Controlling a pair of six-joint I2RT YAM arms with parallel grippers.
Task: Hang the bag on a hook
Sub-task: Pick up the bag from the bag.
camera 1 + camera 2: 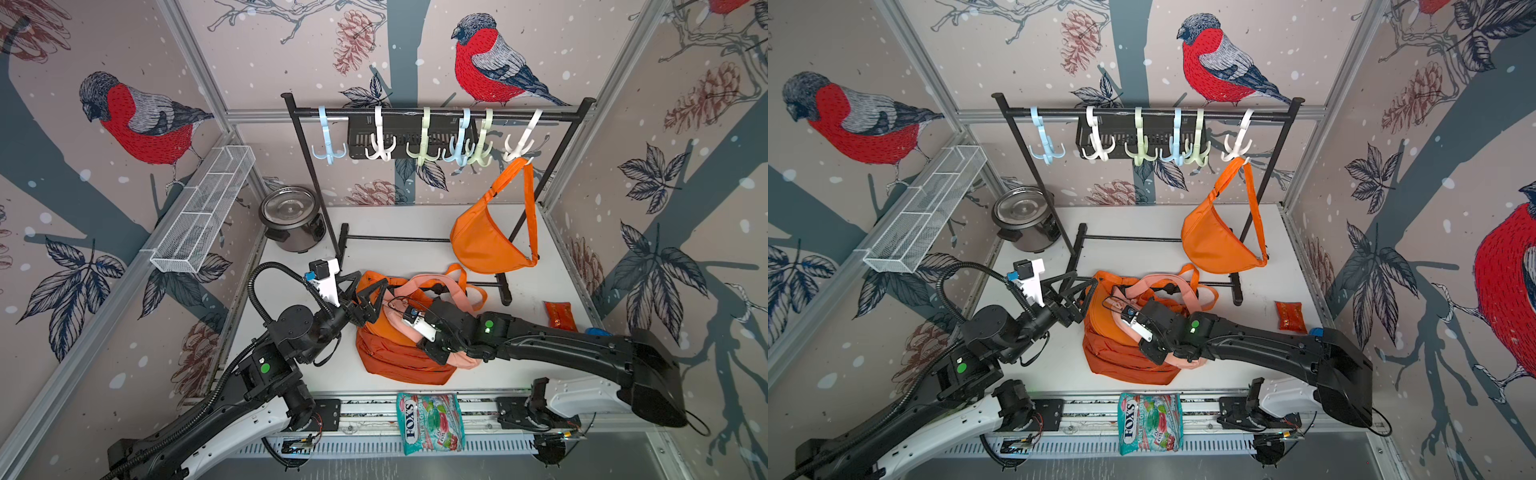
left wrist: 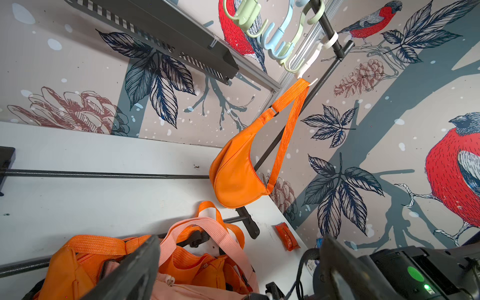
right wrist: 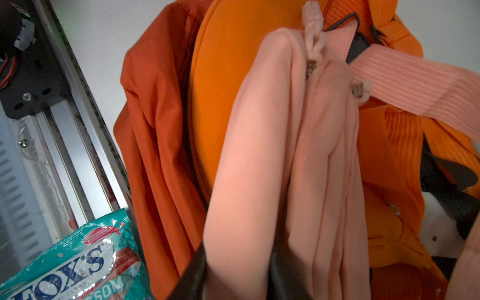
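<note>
**Pink bag pinched at the pile, 5 hooks free**

The right gripper (image 3: 237,272) is seen clamped on a fold of the pink bag (image 3: 262,135); in the right wrist view the soft cloth is bunched between its 2 dark fingers. The hold is taken on the body cloth rather than on the pink strap (image 2: 228,246). It is therefore judged to serve for lifting the bag clear of the pile, not for hooking it.

The bag is down on the table (image 1: 395,257), laid over a bright orange bag (image 1: 382,332) and a darker orange bag (image 1: 399,365). The straps of the 3 are tangled on the side toward the rack (image 1: 415,113).

The left gripper (image 1: 370,286) is held empty, with its jaws spread wide, just beside the pile where the strap loops stand up. This placing is judged to be readiness for a strap to be taken, since a loop must be held open to pass over a prong.

On the rack, 1 crescent orange bag (image 1: 486,241) is hung by its strap from the white hook (image 1: 519,145) at the right end. The other 5 hooks are free, a pale green hook (image 1: 424,145) near the middle among them. They are set higher than the pile and well apart from it, so a lift and a reach toward the back are judged necessary. A snag is the likely risk, because the pink strap is crossed over the orange ones.
</note>
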